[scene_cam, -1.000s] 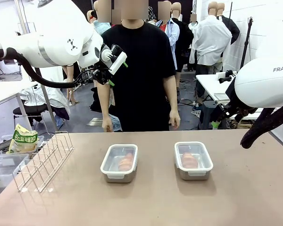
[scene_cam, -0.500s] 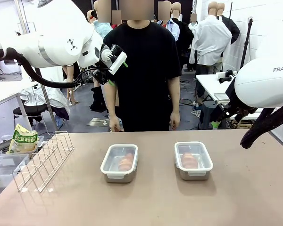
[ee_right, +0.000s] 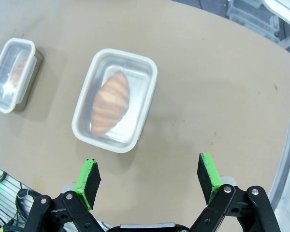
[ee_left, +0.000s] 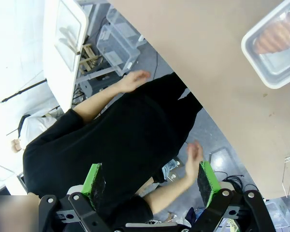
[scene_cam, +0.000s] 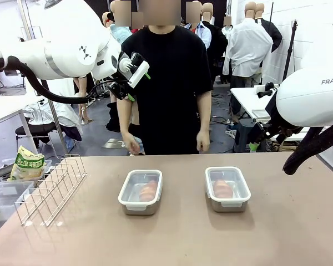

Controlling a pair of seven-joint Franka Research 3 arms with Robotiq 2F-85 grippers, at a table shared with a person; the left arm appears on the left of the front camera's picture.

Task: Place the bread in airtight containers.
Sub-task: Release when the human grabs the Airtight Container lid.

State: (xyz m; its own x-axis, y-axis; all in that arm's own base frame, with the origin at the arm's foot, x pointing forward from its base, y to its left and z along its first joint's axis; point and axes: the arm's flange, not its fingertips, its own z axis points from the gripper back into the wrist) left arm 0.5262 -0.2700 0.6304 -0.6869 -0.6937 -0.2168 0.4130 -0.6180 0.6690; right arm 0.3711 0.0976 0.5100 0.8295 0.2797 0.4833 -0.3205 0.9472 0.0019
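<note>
I see two lidded containers side by side on the table (scene_cam: 172,238), the left container (scene_cam: 140,192) and the right container (scene_cam: 227,189), each holding one bread roll (ee_right: 110,103) blurred by its clear lid. The left tool (ee_left: 151,180) hangs with jaws spread, empty, facing the person. The right tool (ee_right: 150,179) gapes empty above the table. A snack bag (scene_cam: 26,164) is partly cut off behind the wire rack (scene_cam: 51,189).

2 lidded containers sit side by side on the table (scene_cam: 266,233), the left container (scene_cam: 140,192) and the right container (scene_cam: 227,188) well apart, each with 1 bread roll (scene_cam: 148,190) inside. A wire rack (scene_cam: 51,189) stands at the table's left edge, a snack bag (scene_cam: 26,164) behind it. A person (scene_cam: 164,83) stands at the far side.
</note>
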